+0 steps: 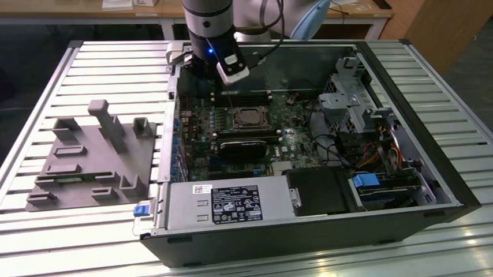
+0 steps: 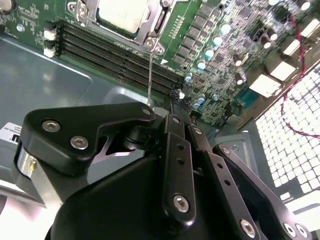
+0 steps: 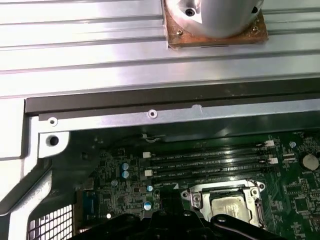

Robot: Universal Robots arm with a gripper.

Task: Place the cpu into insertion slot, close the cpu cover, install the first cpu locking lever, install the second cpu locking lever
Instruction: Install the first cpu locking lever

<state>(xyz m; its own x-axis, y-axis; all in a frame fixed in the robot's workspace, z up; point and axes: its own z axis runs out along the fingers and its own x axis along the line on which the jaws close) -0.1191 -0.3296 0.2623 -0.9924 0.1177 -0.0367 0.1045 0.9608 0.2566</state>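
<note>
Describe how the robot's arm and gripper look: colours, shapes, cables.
The arm is a silver-grey cylinder ending in a black section with a small blue light and a white box on its side. A black cable loops beside it. The gripper is matte black: angular linked bars with silver screw heads.

Single silver-grey robot arm [image 1: 206, 20] standing near-vertical, black wrist section [image 1: 204, 57] below it showing a small blue light, black jointed metal pincer [image 2: 172, 117] pointing straight downward
</note>
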